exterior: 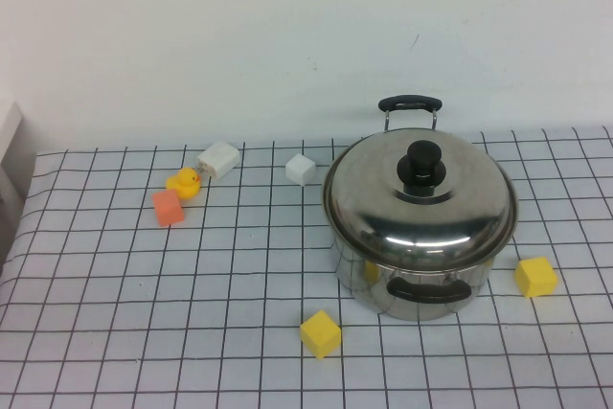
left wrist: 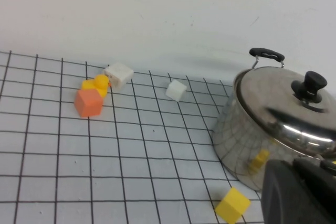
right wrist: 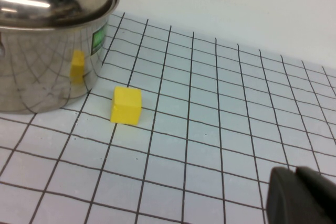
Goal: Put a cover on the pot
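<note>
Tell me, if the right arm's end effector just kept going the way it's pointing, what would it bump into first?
Probably the bare table. Only a dark corner of the right end effector shows. The yellow cube and the pot sit off to one side, though depth is hard to judge.

A polished steel pot (exterior: 412, 270) mirrors the grid-lined desk (exterior: 144, 332), whose white cover looks matt and smooth. Its domed steel lid (exterior: 421, 208) gleams under a glossy black knob (exterior: 421, 165). Yellow cubes (exterior: 320, 333) look soft and matt. Dark matt casings mark the left pincer (left wrist: 299, 192) and right pincer (right wrist: 302, 198).
</note>
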Robot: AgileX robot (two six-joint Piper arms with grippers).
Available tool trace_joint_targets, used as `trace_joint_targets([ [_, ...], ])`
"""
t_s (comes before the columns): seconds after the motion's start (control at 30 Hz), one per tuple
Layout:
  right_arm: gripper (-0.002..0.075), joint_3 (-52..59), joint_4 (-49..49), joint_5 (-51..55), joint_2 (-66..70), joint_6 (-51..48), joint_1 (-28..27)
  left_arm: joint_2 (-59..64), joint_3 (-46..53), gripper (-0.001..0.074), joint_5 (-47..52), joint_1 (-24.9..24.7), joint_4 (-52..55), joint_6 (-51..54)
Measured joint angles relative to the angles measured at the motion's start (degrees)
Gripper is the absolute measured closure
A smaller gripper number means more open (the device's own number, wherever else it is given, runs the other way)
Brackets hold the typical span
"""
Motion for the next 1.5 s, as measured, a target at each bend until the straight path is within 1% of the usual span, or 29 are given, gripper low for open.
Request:
trace_joint_targets([
  [0.17, 0.0717, 0.0, 0.0, 0.0, 0.0, 0.0, 0.0, 0.0, 0.0, 0.0735, -1.88, 0.43, 1.21, 0.0],
  [0.27, 0.0717, 0.0, 0.0, 0.0, 0.0, 0.0, 0.0, -0.22, 0.09, 0.0735, -5.07, 3.97, -0.76, 2.22],
  [0.43, 0.0717, 0.0, 0.0, 0.0, 0.0, 0.0, 0.0, -0.71, 0.23, 0.0735, -7.71, 16.73, -10.58, 9.97],
  [0.53, 0.0717, 0.0, 0.0, 0.0, 0.0, 0.0, 0.0, -2.07, 2.89, 0.0735, -9.84, 22.79, -14.99, 14.65],
  [0.63, 0.0717, 0.0, 0.0, 0.0, 0.0, 0.0, 0.0, -5.0, 9.13, 0.0735, -13.46, 27.38, -18.76, 18.11],
  [0.73, 0.0717, 0.0, 0.0, 0.0, 0.0, 0.0, 0.0, -9.16, 16.43, 0.0735, -16.79, 30.66, -23.06, 21.43],
  [0.87, 0.0717, 0.0, 0.0, 0.0, 0.0, 0.0, 0.0, -10.42, 24.26, 0.0736, -18.19, 32.64, -27.72, 24.74],
  [0.97, 0.0717, 0.0, 0.0, 0.0, 0.0, 0.0, 0.0, -10.5, 24.59, 0.0736, -16.32, 33.27, -28.87, 25.94],
  [1.27, 0.0717, 0.0, 0.0, 0.0, 0.0, 0.0, 0.0, -10.55, 24.59, 0.0736, -16.32, 33.69, -28.51, 37.6],
  [1.5, 0.0717, 0.0, 0.0, 0.0, 0.0, 0.0, 0.0, -10.55, 24.59, 0.0736, -16.32, 33.69, -27.58, 39.59],
])
